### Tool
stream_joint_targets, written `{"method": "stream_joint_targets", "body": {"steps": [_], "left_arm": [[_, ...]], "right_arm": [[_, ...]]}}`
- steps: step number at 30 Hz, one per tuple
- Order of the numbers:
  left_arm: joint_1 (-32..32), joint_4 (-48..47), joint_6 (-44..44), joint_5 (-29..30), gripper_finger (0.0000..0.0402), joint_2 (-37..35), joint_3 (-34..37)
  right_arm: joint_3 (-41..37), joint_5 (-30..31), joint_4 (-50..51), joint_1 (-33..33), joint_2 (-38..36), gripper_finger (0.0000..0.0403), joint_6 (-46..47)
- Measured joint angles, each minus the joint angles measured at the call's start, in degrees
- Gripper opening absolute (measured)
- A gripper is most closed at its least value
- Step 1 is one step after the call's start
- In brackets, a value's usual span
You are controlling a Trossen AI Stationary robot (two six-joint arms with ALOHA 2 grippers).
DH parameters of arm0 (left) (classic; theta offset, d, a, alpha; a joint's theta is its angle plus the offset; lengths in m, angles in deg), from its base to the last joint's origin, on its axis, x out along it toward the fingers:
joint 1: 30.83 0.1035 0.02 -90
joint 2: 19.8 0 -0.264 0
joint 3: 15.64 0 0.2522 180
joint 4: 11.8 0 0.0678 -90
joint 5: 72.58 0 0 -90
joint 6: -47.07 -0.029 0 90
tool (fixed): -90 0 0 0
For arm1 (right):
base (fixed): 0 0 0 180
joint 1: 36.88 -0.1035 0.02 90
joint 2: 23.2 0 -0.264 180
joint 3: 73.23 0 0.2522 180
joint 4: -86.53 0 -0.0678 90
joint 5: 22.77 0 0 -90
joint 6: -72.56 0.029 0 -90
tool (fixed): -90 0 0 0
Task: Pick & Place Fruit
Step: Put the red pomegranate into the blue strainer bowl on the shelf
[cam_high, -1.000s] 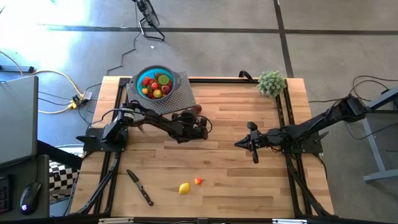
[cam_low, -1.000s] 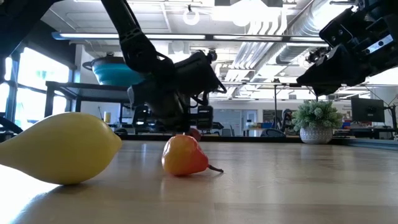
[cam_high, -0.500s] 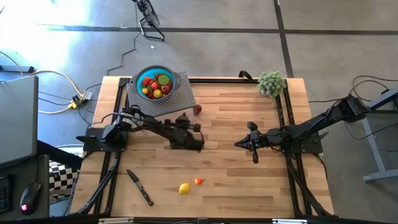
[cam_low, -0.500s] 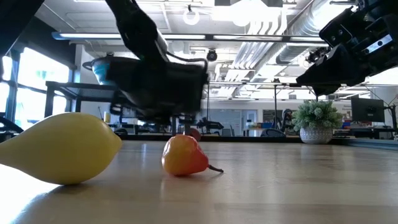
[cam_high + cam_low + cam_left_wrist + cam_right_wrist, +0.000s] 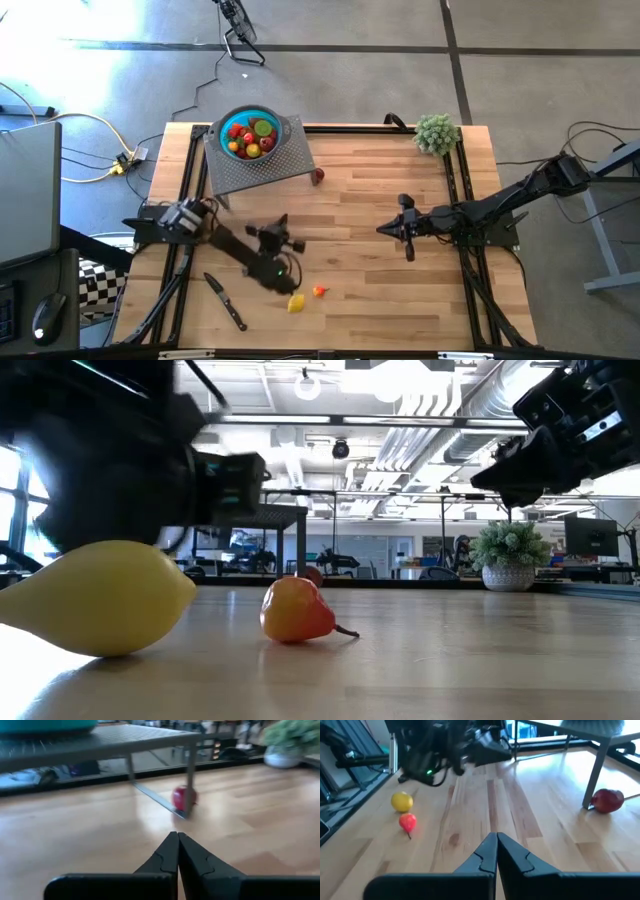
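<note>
Your left pincer (image 5: 288, 290), shut and empty, nears the lemon (image 5: 296, 303) and orange fruit (image 5: 319, 291) at lower centre; the bowl (image 5: 249, 136) at upper left already holds several, with a red one (image 5: 318, 175) loose by the rack (image 5: 285, 160) too.

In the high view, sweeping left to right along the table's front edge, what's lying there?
Black-handled knife → yellow fruit → small red-orange fruit. The left gripper hangs shut well behind the yellow fruit, so I leave it out of the order.
</note>
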Motion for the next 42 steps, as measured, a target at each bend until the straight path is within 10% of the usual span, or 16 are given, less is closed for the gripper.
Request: {"method": "stream_joint_targets", "body": {"steps": [16,42], "left_arm": [[-12.11,11.38,-3.54,1.58,0.0,0.0,-0.86],[-0.79,10.41,-48.86,-1.61,0.0,-0.02,-23.21]], "right_arm": [[0.02,0.11,-2.97,0.48,0.0,0.0002,0.6],[0.02,1.03,-3.34,0.46,0.0,0.0002,0.48]]}}
